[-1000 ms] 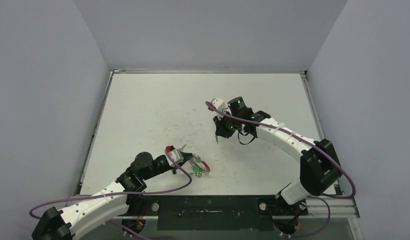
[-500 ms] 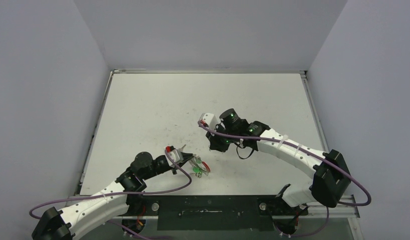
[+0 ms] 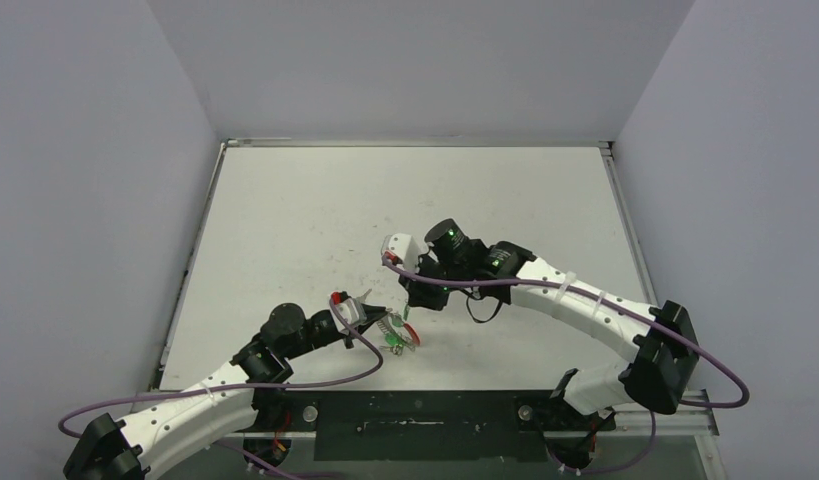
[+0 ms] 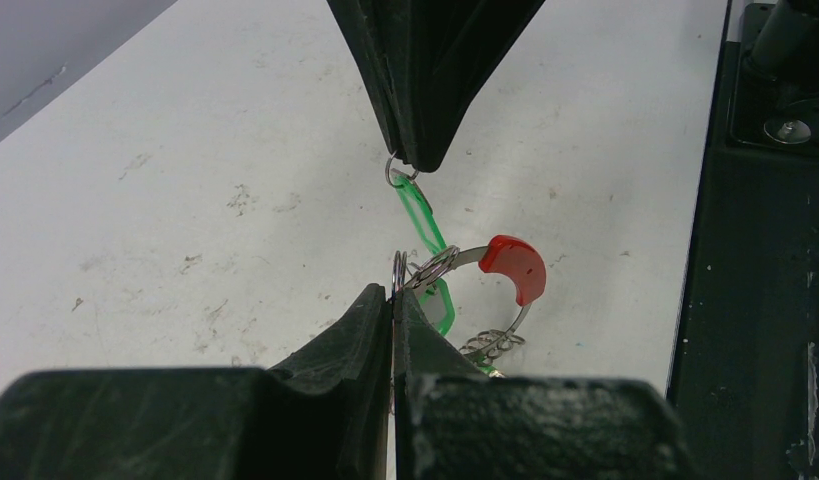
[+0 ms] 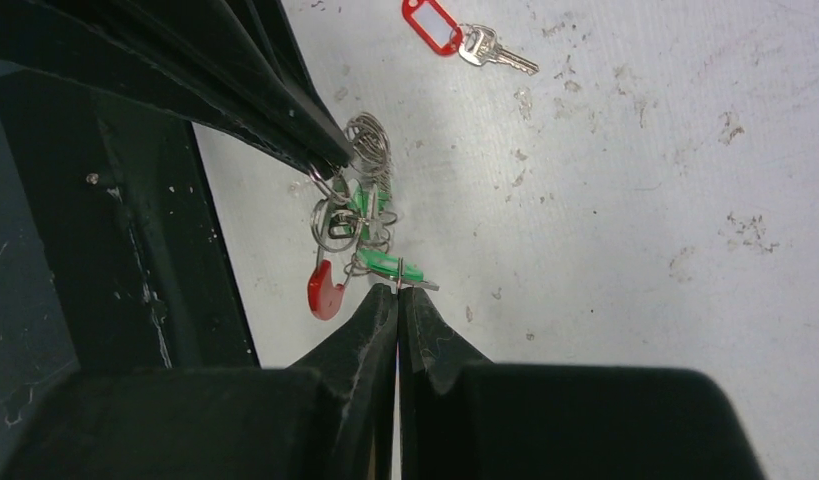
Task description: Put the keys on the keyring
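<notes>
Keyring (image 4: 513, 268) pinched in left gripper (image 4: 393, 296), right gripper (image 5: 397, 291) pinching green-tagged key (image 5: 390, 266) beside it, red-tagged key (image 5: 455, 35) loose on table (image 5: 635, 200)

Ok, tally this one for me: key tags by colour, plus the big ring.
Red key tag: 1
Green key tags: 3
Keyring: 1
Total: 5

A scuffed white table (image 3: 285, 220) sits between grey walls (image 3: 85, 200), with a black rail (image 3: 415, 425) along its near edge.
</notes>
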You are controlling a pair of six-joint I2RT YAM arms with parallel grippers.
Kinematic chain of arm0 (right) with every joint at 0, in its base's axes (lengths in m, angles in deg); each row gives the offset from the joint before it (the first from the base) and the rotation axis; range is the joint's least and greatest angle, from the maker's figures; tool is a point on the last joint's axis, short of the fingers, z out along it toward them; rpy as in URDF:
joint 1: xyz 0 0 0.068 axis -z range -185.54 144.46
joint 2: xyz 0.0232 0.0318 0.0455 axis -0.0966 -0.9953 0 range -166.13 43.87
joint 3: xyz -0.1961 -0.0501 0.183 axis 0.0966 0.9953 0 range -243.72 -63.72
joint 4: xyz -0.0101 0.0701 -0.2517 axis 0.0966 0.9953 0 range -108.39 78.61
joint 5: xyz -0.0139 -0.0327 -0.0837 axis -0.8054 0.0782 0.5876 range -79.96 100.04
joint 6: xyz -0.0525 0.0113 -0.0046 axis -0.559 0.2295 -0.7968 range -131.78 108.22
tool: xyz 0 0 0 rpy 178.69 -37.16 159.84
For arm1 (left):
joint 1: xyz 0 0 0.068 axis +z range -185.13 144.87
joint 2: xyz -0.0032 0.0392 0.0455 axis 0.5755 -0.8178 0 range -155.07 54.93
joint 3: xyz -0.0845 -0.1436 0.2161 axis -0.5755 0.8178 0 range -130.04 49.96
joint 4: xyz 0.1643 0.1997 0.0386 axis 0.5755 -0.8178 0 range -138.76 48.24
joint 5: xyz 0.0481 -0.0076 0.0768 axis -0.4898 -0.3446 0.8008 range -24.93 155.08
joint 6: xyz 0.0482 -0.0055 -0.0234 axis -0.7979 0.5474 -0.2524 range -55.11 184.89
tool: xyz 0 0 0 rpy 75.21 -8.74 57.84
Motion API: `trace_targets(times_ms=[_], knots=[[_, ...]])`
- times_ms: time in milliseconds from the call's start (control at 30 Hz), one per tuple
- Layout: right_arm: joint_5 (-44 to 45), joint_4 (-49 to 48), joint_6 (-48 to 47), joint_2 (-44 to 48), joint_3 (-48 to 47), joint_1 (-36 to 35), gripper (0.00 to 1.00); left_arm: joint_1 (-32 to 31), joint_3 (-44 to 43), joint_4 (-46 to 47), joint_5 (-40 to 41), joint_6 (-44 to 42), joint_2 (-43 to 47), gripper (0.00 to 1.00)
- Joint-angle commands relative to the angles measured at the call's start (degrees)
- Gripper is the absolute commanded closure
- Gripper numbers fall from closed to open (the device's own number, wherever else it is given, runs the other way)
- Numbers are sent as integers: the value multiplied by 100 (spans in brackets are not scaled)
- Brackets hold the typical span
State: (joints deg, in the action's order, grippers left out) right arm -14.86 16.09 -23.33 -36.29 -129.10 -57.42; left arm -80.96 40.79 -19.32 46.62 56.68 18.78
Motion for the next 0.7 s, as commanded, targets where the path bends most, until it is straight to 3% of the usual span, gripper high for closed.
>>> trace_targets(times_ms=[0,667], knots=[[-83,79,-38,-31,-391,-189,100,-25,-287,262,-89,-31,11,100],[-240,302,-151,-393,-755,-532,100,-31,-278,403,-132,-8,-95,100]])
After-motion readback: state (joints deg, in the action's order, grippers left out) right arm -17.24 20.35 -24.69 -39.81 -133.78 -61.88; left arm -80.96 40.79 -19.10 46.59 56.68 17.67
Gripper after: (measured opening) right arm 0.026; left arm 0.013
